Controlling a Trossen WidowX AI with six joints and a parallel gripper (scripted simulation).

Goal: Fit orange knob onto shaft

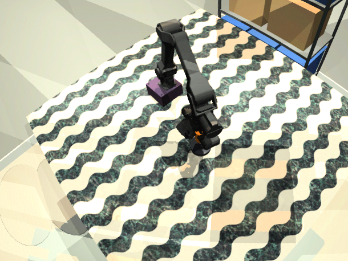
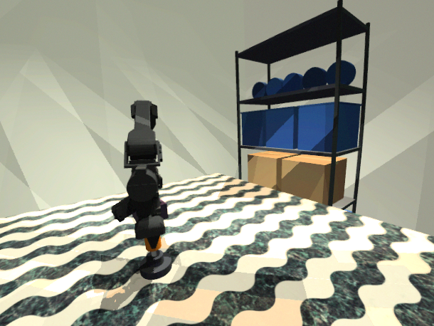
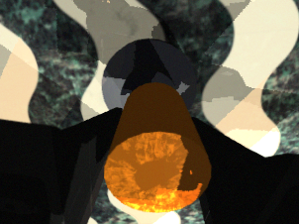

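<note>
The orange knob (image 1: 197, 139) (image 2: 148, 245) (image 3: 153, 171) is held between the fingers of my gripper (image 1: 198, 138) (image 2: 154, 243) (image 3: 154, 119), which is shut on it. The knob looks about upright, directly over the dark round pedestal (image 1: 201, 153) (image 2: 155, 273) (image 3: 111, 72). In the exterior view a short grey length of the shaft (image 2: 154, 254) shows between the knob's bottom and the pedestal, so the knob is not down on the pedestal. The hole, its flat side and the shaft's flat side are hidden. I cannot tell whether the shaft's tip is inside the hole.
The arm's purple base block (image 1: 164, 94) stands farther back on the wavy-striped table (image 1: 137, 199) (image 2: 249, 288). A shelf rack (image 1: 316, 43) (image 2: 336, 121) with boxes and blue containers stands beyond the table's edge.
</note>
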